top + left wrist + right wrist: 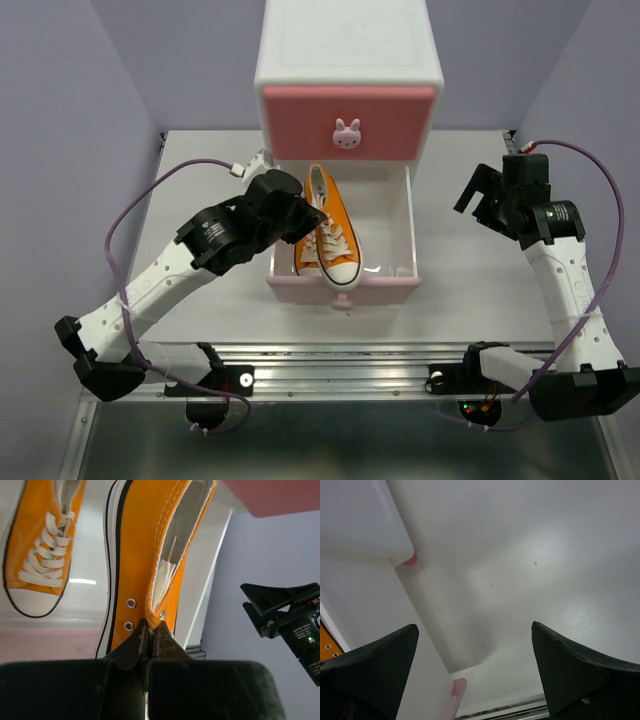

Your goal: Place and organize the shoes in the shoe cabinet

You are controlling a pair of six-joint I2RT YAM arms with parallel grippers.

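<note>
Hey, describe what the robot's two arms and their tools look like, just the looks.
The left arm and right arm have white links with black motor joints and black bases. A looping purple cable runs along each. The left tool and right tool have matte black, wedge-shaped fingers.

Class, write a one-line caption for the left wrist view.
Left hand pinches one orange sneaker by its eyelet edge; its mate lies in the pink drawer.

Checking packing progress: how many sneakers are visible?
2. One orange canvas sneaker lies flat in the open pale pink lower drawer; the second orange sneaker, beside it, is pinched by the left hand. Others may be hidden.
</note>
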